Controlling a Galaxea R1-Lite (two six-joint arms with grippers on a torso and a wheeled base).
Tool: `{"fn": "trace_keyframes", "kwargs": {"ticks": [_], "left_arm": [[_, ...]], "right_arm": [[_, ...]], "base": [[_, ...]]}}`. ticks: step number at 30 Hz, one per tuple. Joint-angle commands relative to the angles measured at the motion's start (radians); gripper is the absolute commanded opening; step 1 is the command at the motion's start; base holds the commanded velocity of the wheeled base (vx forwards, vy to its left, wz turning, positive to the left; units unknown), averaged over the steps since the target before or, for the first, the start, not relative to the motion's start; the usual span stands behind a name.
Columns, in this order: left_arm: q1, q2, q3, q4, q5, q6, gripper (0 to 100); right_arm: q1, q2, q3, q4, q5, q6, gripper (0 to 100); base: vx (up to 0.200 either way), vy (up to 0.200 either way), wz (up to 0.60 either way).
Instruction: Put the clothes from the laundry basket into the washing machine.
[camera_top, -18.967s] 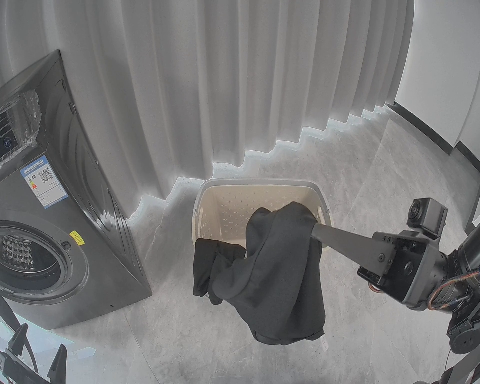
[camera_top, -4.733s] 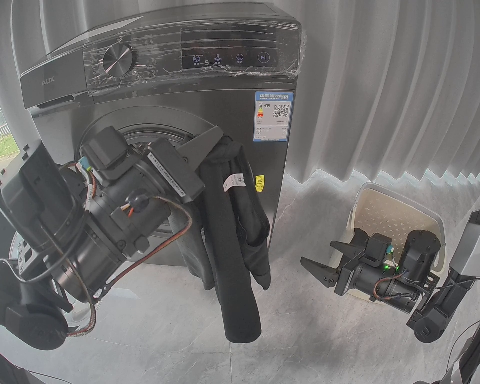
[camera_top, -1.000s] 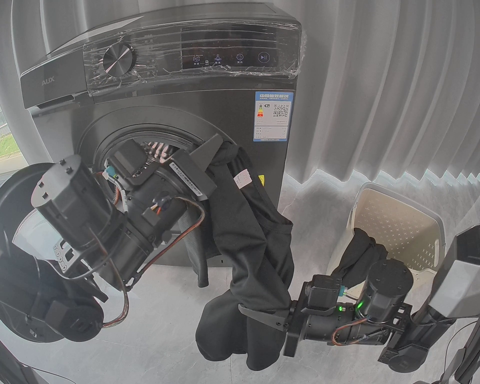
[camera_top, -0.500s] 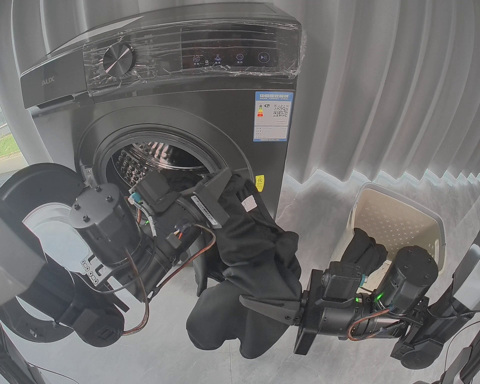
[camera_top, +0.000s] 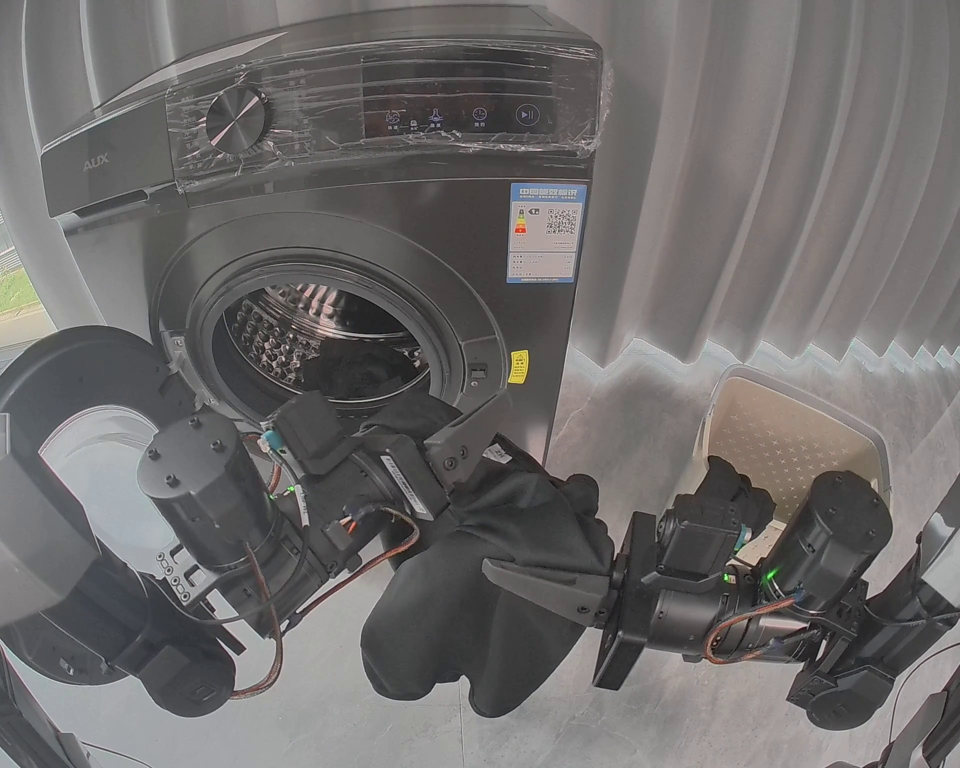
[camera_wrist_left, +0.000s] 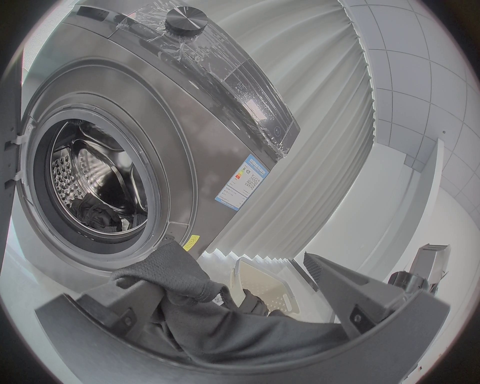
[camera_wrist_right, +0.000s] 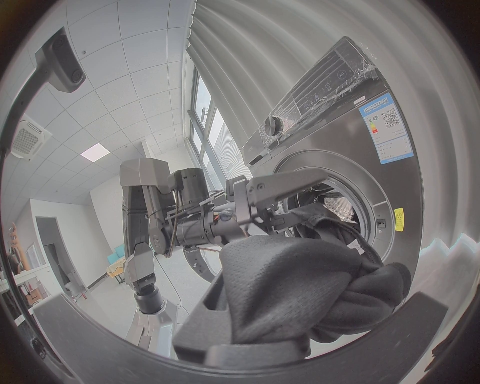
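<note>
Lower now — bunched black garment (camera_top: 480, 560) across wide-open left gripper (camera_wrist_left: 235, 260); right gripper (camera_top: 520, 585) — grip unclear

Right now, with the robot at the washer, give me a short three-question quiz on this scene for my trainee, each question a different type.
1. True or false: the washing machine is closed.
2. Where is the black garment resting on the right claw? A) atop the machine B) in front of it, below the door opening C) inside the laundry basket
3. Fill in: dark clothes already lie inside the ____.
Key: 1 false, its door stands open; 2 B; 3 drum.
</note>
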Motion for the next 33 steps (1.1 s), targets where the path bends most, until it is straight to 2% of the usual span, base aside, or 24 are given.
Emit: {"fn": "trace_keyframes", "kwargs": {"ticks": [1,6,10,14,21,23,24,26,29,33], "left_arm": [[0.001,0.003,0.02,-0.01,-0.002,0.002,100],[-0.008,-0.009,0.109,-0.016,-0.044,0.008,100],[0.001,-0.043,0.113,-0.025,-0.111,-0.003,100],[0.037,-0.048,0.084,-0.022,-0.101,-0.001,100],[0.043,-0.066,0.041,-0.08,-0.114,-0.006,100],[0.04,-0.094,0.032,-0.08,-0.114,-0.038,100],[0.035,-0.118,0.044,-0.08,-0.122,-0.064,100],[0.035,-0.132,0.063,-0.079,-0.142,-0.084,100],[0.035,-0.134,0.1,-0.071,-0.164,-0.086,100],[0.04,-0.124,0.152,0.052,-0.156,-0.057,100]], "right_arm": [[-0.003,-0.007,-0.009,-0.003,0.001,0.0,0],[-0.029,-0.007,-0.031,-0.003,0.001,0.0,0],[-0.069,-0.002,-0.025,-0.001,0.002,-0.006,0],[-0.079,0.001,-0.026,0.0,0.001,-0.007,0],[-0.111,0.006,-0.012,0.0,-0.001,-0.011,0],[-0.118,0.007,-0.005,0.002,-0.004,-0.011,0],[-0.121,0.012,0.0,0.002,-0.004,-0.011,0],[-0.13,0.023,-0.003,0.0,-0.004,-0.012,0],[-0.135,0.027,-0.008,0.0,-0.004,-0.015,0],[-0.135,0.029,-0.009,0.0,-0.006,-0.018,0]], "base": [[0.0,0.0,0.0],[0.0,0.0,0.0],[0.0,0.0,0.0],[0.0,0.0,0.0],[0.0,0.0,0.0],[0.0,0.0,0.0],[0.0,0.0,0.0],[0.0,0.0,0.0],[0.0,0.0,0.0],[0.0,0.0,0.0]]}}
